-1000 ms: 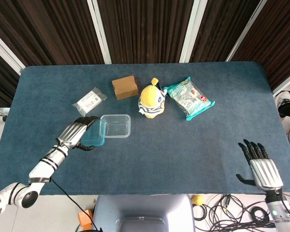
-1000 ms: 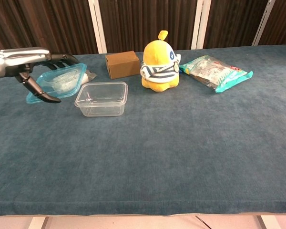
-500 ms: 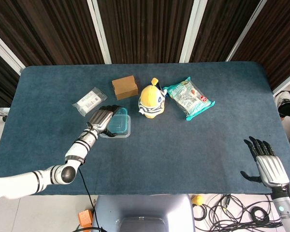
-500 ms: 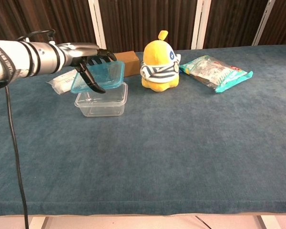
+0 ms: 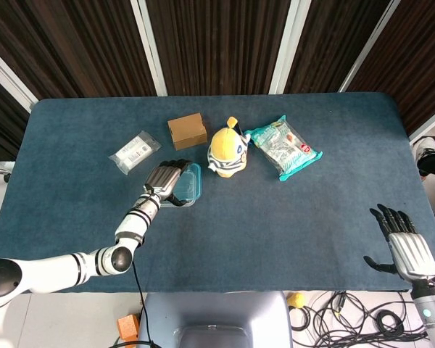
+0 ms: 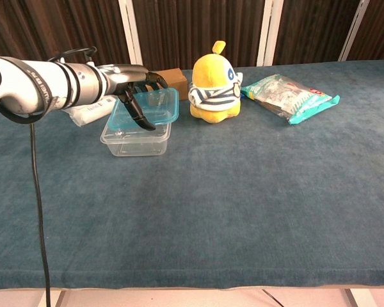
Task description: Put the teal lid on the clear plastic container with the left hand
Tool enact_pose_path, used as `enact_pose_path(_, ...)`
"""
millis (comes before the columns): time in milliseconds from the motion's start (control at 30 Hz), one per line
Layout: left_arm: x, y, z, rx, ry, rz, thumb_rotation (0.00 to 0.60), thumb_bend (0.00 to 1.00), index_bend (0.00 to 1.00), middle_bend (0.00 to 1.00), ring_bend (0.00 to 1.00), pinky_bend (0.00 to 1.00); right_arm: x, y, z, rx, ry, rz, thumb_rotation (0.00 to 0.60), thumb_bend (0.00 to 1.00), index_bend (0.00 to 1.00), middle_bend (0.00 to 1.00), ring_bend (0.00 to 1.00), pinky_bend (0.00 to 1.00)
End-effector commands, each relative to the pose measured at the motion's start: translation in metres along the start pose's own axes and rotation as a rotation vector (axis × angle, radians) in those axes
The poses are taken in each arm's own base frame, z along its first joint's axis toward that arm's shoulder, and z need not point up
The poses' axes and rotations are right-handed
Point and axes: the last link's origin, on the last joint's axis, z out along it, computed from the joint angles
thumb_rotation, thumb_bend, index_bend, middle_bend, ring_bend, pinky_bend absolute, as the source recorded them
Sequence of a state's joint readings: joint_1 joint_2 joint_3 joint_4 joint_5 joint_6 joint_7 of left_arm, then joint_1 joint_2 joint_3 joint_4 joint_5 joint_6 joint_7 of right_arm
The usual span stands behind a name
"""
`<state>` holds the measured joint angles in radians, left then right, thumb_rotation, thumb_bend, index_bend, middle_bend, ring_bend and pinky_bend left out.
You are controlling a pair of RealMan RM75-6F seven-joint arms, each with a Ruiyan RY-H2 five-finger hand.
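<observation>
lid over container, possibly touching

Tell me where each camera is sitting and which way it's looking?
Head view: high up, looking down on the whole table; it shows the left hand, its arm, and the right hand.
Chest view: low at the table's near edge, looking across it toward the dark wall; only the left hand and arm show.
Both show the teal lid, clear plastic container, and yellow plush toy.

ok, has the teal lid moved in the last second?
Yes. The teal lid, held by the left robot hand, has moved right, from beside the clear container to over it, nearer the cardboard box.
</observation>
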<state>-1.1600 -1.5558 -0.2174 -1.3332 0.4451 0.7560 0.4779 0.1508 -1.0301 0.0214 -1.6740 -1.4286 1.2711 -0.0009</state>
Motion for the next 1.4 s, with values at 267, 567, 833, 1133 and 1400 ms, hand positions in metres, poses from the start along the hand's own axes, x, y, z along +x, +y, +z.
enact_pose_path(267,-0.001,0.004,-0.002,0.014,0.0,0.007,0.6,0.26,0.34,0.77,0.68,0.46,0.0,-0.001,-0.001,0.007,-0.001,0.006,0.6,0.13,0.0,0.0,0.0,0.01)
enact_pose_path(567,-0.006,0.001,0.002,0.031,-0.005,0.022,0.6,0.26,0.32,0.74,0.65,0.43,0.001,-0.001,-0.002,0.011,0.001,0.007,0.6,0.13,0.0,0.0,0.0,0.01)
enact_pose_path(833,-0.009,-0.003,0.004,0.05,-0.018,0.032,0.6,0.26,0.29,0.66,0.57,0.34,0.002,-0.001,-0.003,0.01,0.003,0.011,0.6,0.13,0.0,0.0,0.0,0.01)
enact_pose_path(1133,-0.011,-0.004,0.004,0.062,-0.048,0.03,0.6,0.25,0.23,0.54,0.45,0.28,0.003,-0.001,-0.003,0.01,0.006,0.016,0.6,0.13,0.0,0.0,0.0,0.01)
enact_pose_path(1400,-0.012,0.0,0.004,0.06,-0.057,0.017,0.6,0.24,0.18,0.49,0.4,0.26,0.004,0.0,-0.004,0.008,0.008,0.018,0.6,0.13,0.0,0.0,0.0,0.01)
